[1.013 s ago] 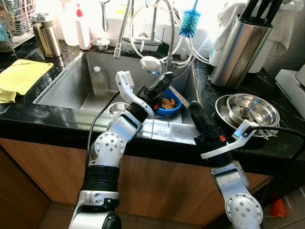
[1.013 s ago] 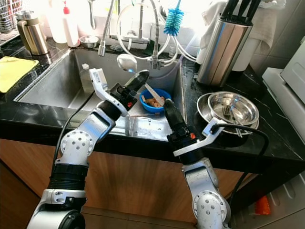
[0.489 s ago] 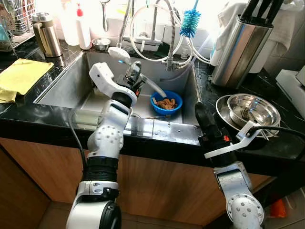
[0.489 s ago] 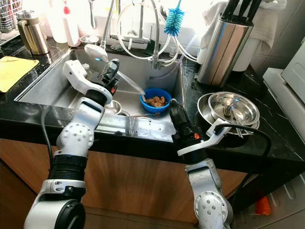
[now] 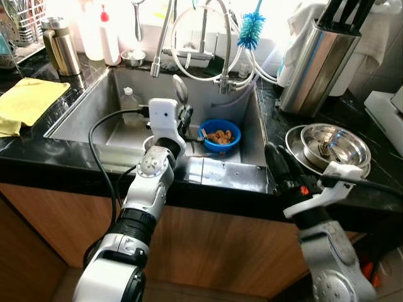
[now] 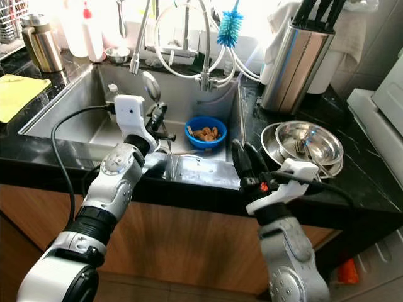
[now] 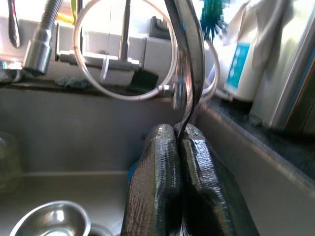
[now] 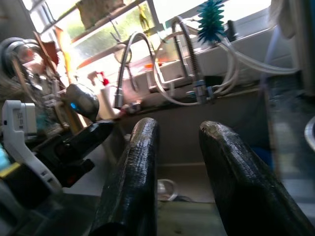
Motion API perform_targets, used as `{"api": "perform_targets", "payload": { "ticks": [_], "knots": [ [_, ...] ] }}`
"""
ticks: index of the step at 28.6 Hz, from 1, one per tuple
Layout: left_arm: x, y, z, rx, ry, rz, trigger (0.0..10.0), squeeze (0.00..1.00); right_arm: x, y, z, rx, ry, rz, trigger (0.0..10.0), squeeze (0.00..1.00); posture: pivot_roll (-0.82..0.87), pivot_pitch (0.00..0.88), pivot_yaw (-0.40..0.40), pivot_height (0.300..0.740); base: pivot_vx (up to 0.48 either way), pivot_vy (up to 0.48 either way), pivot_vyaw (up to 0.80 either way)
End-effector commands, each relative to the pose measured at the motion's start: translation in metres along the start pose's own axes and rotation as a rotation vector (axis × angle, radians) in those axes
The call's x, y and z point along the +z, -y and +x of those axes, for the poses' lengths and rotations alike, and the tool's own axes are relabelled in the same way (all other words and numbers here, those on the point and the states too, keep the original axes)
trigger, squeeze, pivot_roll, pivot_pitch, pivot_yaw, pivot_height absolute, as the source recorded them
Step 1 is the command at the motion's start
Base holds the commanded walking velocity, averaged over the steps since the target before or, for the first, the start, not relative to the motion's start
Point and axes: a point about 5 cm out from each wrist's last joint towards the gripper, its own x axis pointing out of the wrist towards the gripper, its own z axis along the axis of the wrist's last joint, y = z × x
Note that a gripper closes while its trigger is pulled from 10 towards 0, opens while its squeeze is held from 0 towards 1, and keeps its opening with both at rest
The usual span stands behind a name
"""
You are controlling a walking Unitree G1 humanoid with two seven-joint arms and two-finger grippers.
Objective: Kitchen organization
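Here, over a kitchen sink (image 5: 94, 110), the robot's left pincer (image 5: 184, 121) stands clamped on the handle of a steel ladle (image 5: 179, 90), its two black fingers (image 7: 162, 182) pressed together around the thin stem so the bowl rises upright above the basin, level with the base of the coiled spring faucet (image 5: 221, 38). Holding it vertical probably keeps any drips falling into the sink and frees the utensil for carrying toward a holder, a judgement rather than a thing seen. Below and just beside the pincer sits a blue bowl (image 5: 220, 135) of brownish food scraps on the sink floor, with a small steel bowl (image 7: 49, 221) and a clear bottle (image 5: 130, 100) nearby in the basin. The right pincer (image 5: 276, 158) waits at the front edge of the black desk (image 5: 38, 141), fingers (image 8: 133, 167) apart and empty, close to a stack of steel mixing bowls (image 5: 330, 145) beside a tall steel utensil canister (image 5: 315, 63); it seems kept clear so the left arm can work alone. A yellow cloth (image 5: 25, 100) lies on the desk far left, behind it a brass-coloured flask (image 5: 60, 44). Compared with half a second ago, the left arm has swung the ladle from a slanted pose reaching toward the blue bowl to this upright one, and the right arm has drawn slightly back and to the robot's right.
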Motion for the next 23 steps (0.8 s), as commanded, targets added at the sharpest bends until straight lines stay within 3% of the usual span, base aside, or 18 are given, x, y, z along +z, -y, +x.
{"api": "perform_targets", "payload": {
  "ticks": [1,5,11,19,23],
  "knots": [
    [0.006,0.007,0.005,-0.029,0.030,0.030,10.0,0.00,0.005,-0.004,0.000,0.005,0.020,-0.035,10.0,0.00,0.08,0.000,-0.077,0.740,0.000,0.000,0.00],
    [-0.005,-0.002,0.011,-0.009,-0.049,0.139,10.0,0.00,0.006,-0.002,-0.005,-0.069,0.020,-0.082,10.0,0.00,0.08,0.000,-0.070,0.740,0.000,0.000,0.00],
    [-0.016,0.000,0.019,-0.029,-0.170,0.267,10.0,0.00,0.001,-0.004,-0.008,-0.085,-0.003,-0.114,10.0,0.00,0.07,0.014,-0.064,0.740,0.000,0.000,0.00],
    [-0.021,0.006,0.025,-0.030,-0.237,0.275,10.0,0.00,-0.001,-0.005,-0.008,-0.102,-0.007,-0.121,10.0,0.00,0.07,0.023,-0.058,0.740,0.000,0.000,0.00],
    [-0.019,0.013,0.031,-0.045,-0.289,0.227,10.0,0.00,-0.001,-0.005,-0.007,-0.106,-0.006,-0.122,10.0,0.00,0.07,0.028,-0.057,0.740,0.000,0.000,0.00]
  ]
}}
